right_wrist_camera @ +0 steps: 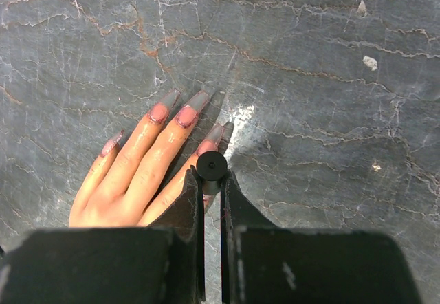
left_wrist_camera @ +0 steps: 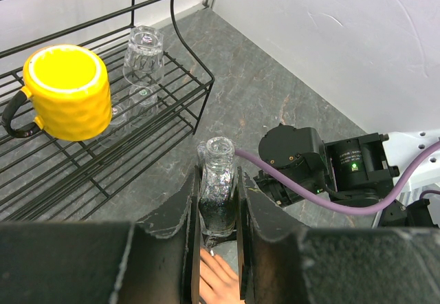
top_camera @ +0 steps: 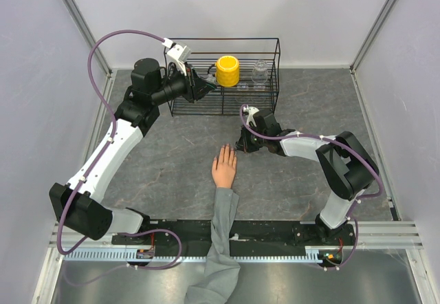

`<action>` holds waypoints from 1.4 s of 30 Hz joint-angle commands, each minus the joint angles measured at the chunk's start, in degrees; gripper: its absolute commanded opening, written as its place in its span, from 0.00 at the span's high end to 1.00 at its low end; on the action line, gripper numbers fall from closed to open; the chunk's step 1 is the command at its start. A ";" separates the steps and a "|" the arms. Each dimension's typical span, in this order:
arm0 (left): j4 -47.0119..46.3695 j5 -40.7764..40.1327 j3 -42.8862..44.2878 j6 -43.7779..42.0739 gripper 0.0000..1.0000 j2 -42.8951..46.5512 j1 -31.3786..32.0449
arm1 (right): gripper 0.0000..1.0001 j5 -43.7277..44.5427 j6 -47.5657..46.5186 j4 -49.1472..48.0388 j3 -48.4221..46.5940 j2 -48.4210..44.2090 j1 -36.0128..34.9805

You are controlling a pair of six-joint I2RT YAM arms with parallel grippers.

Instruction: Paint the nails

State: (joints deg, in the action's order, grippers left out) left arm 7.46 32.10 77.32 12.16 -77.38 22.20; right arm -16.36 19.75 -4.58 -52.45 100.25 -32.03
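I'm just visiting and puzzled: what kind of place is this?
Probably a robotics test cell: a left arm and right arm bolted at the table edge, a person's hand reaching in, white panels enclosing it.

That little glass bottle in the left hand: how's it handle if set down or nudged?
The bottle looks like smooth glass, so probably slippery and breakable. Tall, narrow, open-mouthed: likely tips easily and could spill. The left hand pinches its body.
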 commanded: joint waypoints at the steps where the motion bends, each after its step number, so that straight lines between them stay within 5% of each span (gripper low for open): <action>1: -0.96 1.30 1.87 1.37 0.98 0.39 -0.40 | 1.00 1.15 -0.50 0.01 -1.34 -0.84 0.04; 42: -0.87 1.65 2.05 1.37 0.98 0.13 -0.66 | 1.00 1.24 -0.24 -0.17 -3.54 1.53 0.13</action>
State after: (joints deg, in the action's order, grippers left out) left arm 7.62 32.14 77.32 12.16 -77.38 21.82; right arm -15.53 19.75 -3.88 -53.63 100.84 -32.03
